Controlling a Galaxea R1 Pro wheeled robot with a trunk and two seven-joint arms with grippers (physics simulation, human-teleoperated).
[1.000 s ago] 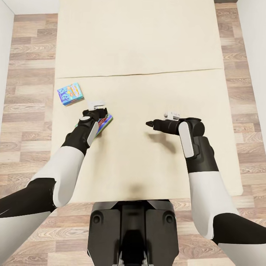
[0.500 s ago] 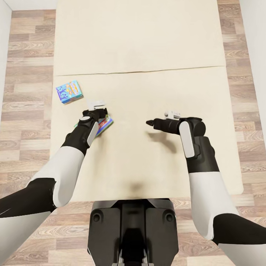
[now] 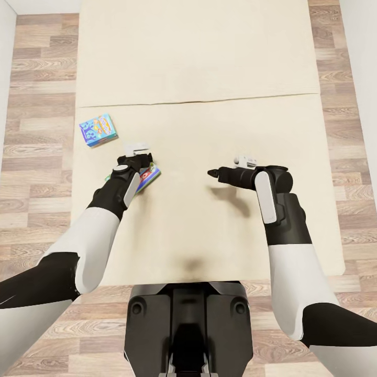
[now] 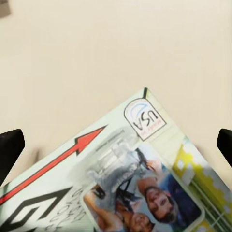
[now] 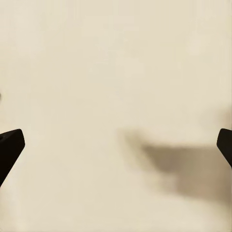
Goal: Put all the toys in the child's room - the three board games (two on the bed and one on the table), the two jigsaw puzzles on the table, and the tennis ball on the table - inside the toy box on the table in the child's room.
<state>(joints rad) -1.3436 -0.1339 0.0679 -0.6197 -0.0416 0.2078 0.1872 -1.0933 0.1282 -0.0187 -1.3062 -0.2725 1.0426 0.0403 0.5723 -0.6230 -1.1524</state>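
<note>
Bed (image 3: 209, 63) spans the head view, cream mattress with a seam running across it, wood-plank floor (image 3: 36, 78) showing down both long sides. Two board games lie near the bed's left edge. Light blue board game (image 3: 97, 130) sits flat, just inside that edge, apart from the arm. Second board game (image 3: 148, 177) lies nearer the robot and is mostly under the left gripper (image 3: 137, 157); its printed corner sticks out beside the wrist. Left wrist view: that box's corner (image 4: 140, 159) sits between the two dark fingertips (image 4: 9, 147), which stand wide apart at the frame edges, not touching the box. Nothing held.

Right gripper (image 3: 212, 173) hovers over bare mattress mid-bed, pointing toward the left arm, well apart from both games. Right wrist view: fingertips (image 5: 10, 145) spread wide, plain mattress and a shadow between them, nothing gripped.

Open mattress all round the right arm and beyond the seam.
</note>
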